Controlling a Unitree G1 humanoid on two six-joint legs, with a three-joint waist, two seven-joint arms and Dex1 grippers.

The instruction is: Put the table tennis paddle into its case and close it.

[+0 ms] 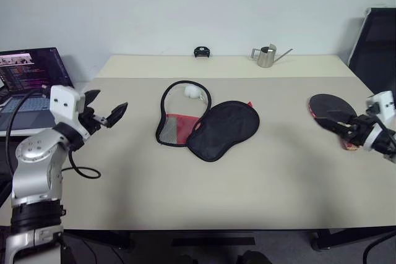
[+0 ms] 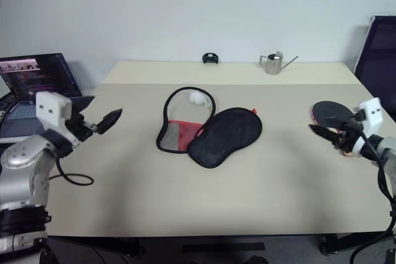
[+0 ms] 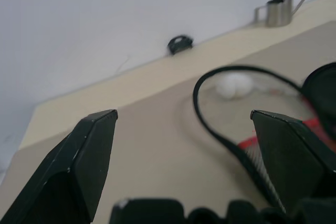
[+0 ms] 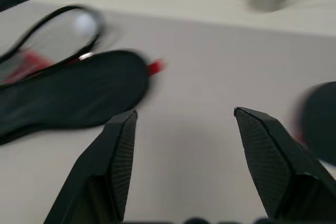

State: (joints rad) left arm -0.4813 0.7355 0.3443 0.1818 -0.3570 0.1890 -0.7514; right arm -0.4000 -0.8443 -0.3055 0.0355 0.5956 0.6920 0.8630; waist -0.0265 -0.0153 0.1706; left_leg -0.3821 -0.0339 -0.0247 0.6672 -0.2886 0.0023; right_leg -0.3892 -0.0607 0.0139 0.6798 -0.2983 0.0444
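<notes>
In the left eye view, the case [image 1: 207,122] is seen lying unzipped in the middle of the beige worktop [image 1: 260,183], its black flap folded out to the right of the rim, with a red mesh panel and a white ball [image 1: 193,91] inside the loop of the zipper. The table tennis paddle [image 1: 332,108] is laid flat near the right edge of the worktop, well apart from the case. The right gripper [image 1: 339,123] is held over the near part of the paddle; whether it touches cannot be told. The left gripper [image 1: 106,112] is held above the left side of the worktop, nothing between its jaws. A laptop [image 1: 28,85] is seen at far left, and a small metal watering can [image 1: 267,55] and a small black object [image 1: 202,52] stand by the wall.

In the left wrist view, the jaws are spread wide and released, the case rim and ball lying beyond them.

In the right wrist view, the jaws are parted and grasp nothing; the black flap is seen beyond one finger, the paddle's edge beside the other.
</notes>
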